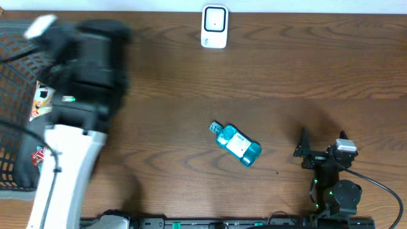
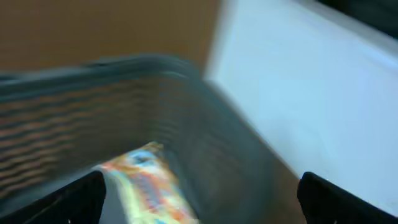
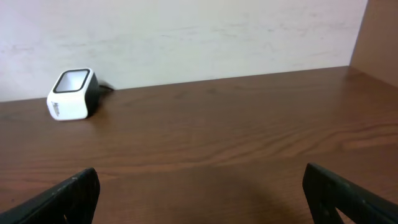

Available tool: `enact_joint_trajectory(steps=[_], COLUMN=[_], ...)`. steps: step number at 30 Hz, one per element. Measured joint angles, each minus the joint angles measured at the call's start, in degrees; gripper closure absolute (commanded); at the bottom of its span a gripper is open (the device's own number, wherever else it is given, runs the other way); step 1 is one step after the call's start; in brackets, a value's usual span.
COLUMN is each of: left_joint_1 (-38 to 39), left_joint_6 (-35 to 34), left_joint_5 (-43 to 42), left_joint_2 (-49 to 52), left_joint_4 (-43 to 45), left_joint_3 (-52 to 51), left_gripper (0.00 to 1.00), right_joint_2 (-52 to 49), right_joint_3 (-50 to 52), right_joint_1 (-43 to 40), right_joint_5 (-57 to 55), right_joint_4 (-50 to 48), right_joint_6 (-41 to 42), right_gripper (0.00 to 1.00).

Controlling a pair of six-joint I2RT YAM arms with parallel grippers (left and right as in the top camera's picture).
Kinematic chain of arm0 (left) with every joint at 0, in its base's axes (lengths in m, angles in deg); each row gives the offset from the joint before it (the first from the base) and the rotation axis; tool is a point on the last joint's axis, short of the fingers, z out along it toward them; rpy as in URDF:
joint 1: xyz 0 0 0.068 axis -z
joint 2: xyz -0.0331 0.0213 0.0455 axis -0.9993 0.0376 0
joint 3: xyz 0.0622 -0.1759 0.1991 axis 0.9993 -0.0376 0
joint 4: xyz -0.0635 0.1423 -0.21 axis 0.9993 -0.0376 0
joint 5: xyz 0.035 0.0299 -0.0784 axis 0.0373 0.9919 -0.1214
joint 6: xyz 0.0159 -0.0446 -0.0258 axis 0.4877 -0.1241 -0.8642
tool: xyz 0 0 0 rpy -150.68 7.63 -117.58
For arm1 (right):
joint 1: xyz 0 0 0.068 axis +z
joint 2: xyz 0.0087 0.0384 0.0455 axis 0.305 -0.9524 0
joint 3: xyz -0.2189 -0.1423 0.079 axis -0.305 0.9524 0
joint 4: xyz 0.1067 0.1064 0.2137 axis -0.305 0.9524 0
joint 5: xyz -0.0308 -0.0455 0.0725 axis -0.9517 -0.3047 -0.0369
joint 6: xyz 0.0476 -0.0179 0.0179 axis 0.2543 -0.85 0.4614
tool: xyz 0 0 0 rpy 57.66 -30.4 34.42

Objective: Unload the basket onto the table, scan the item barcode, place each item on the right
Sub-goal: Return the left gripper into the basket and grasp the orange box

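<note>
You'll see the mouthwash bottle [image 1: 235, 144] lying mid-frame on the worktop [image 1: 305, 70], the scanner [image 1: 214, 27] at top centre. Left fingers [image 2: 81, 202], over the basket [image 2: 124, 81] at left, and right fingers [image 3: 71, 198], lower right, stand released.

A dark brown wooden bench [image 1: 191, 76] is filling nearly all of the overhead view, its grain running in long streaks from side to side. A pale, off-white wall [image 3: 186, 31] is rising from the bench's far edge, showing faint scuffs. A brown panel [image 3: 380, 31] is cutting in beside the wall at the upper right of the right wrist view. Soft, even light is falling on the wood, giving it a dull sheen.
</note>
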Motion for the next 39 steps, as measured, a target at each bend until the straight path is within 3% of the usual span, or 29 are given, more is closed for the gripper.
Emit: enact_joint_trajectory(steps=[7,13,18,22,31,39], left_joint_1=[-23.3,-34.8,-36.7,-36.6,-36.6,-36.6], left_joint_6=[-12.0,-17.6,-18.8,-20.5,-24.9,-25.6], left_joint_5=[-18.6,-33.5,-45.2,-49.1,-51.1,-48.9], left_joint_2=[3.5,10.4,18.1,24.0,33.9,34.7], left_joint_4=[-16.3,-21.5,-26.1,-33.1,-34.1,-34.1], left_joint_3=[-0.1,-0.3,-0.4,-0.5,-1.4,-2.2], left_gripper=[0.02,0.02,0.02,0.02,0.02,0.02], right_joint_2=[0.0,0.0,0.0,0.0,0.0,0.0], right_joint_3=[0.0,0.0,0.0,0.0,0.0,0.0], right_joint_1=[0.0,0.0,0.0,0.0,0.0,0.0], right_joint_5=[0.0,0.0,0.0,0.0,0.0,0.0], right_joint_4=[0.0,0.0,0.0,0.0,0.0,0.0], right_joint_6=[0.0,0.0,0.0,0.0,0.0,0.0], right_gripper=[0.01,0.01,0.01,0.01,0.01,0.01])
